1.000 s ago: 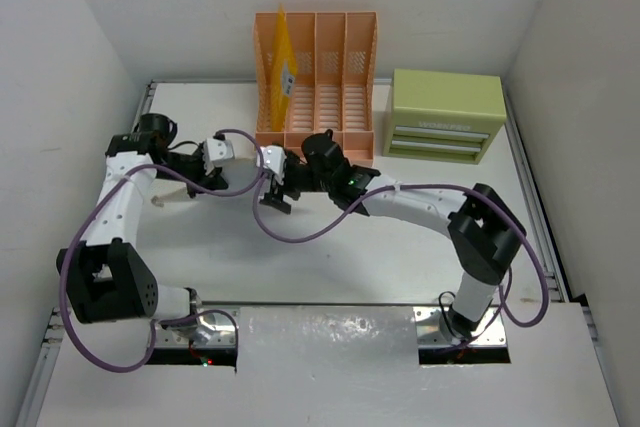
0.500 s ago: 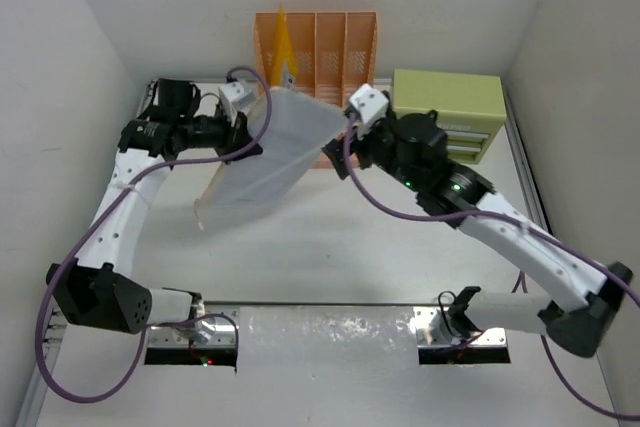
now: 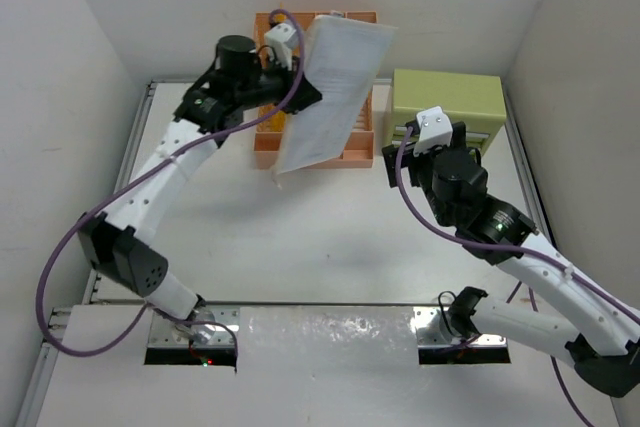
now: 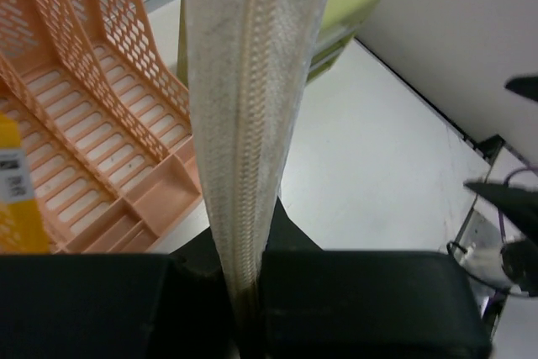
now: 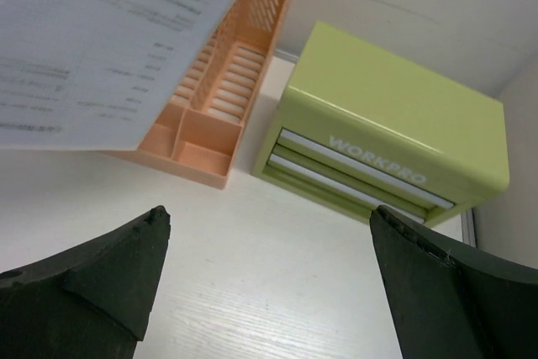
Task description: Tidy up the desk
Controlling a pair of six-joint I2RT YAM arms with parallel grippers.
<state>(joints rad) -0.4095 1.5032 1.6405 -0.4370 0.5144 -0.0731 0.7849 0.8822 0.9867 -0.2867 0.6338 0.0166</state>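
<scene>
From above, the left gripper is clamped on a clear zip pouch with paper inside, high over the peach slotted plastic rack on the big white flat desk. Its wrist view alone shows the zipper. The right wrist view shows the right gripper, jaws wide apart, near the green drawer box.

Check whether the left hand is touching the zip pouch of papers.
Touching. The left wrist view shows the pouch with its zipper edge pinched in the left hand, between the two black fingers, with no gap on either side.
</scene>
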